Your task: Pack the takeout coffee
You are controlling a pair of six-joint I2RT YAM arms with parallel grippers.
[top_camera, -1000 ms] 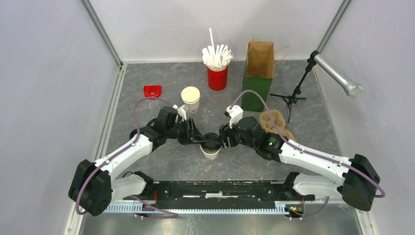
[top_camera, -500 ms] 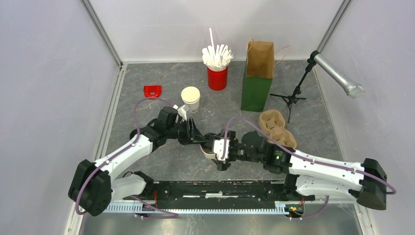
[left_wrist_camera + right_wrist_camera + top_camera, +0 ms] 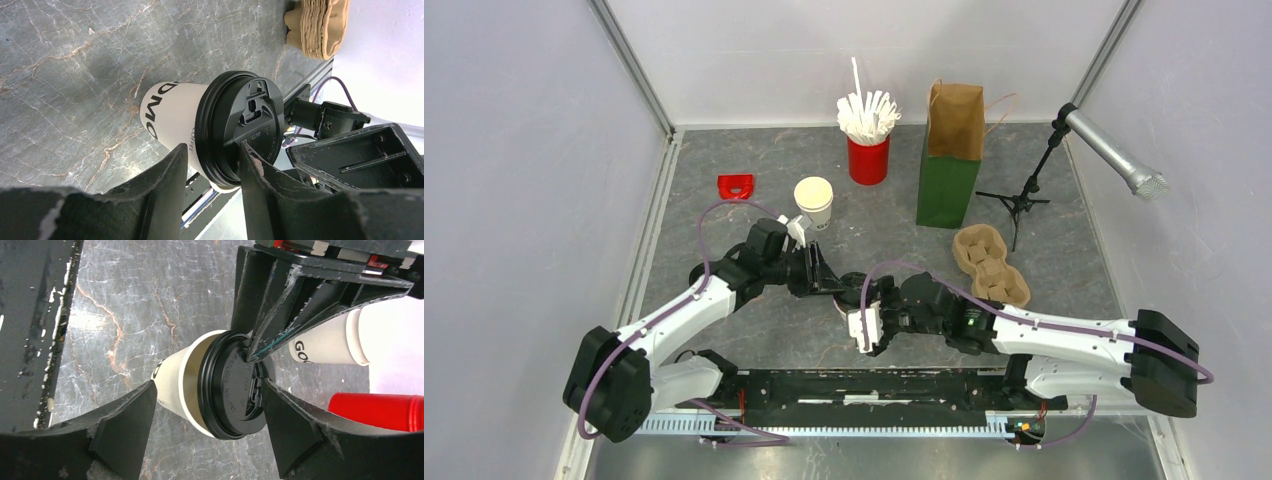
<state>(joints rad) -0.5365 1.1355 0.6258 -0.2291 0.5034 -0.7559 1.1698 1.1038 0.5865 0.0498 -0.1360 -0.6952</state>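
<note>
Near-centre on grey marble table, close to near edge: cream-white paper cup with black plastic lid. Left gripper jaws pinch lid rim. Right gripper jaws spread around cup.

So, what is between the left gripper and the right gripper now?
The takeout coffee. The left gripper clamps it near its top, and the open fingers of the right gripper stand on either side of it. The right wrist view shows this best.
</note>
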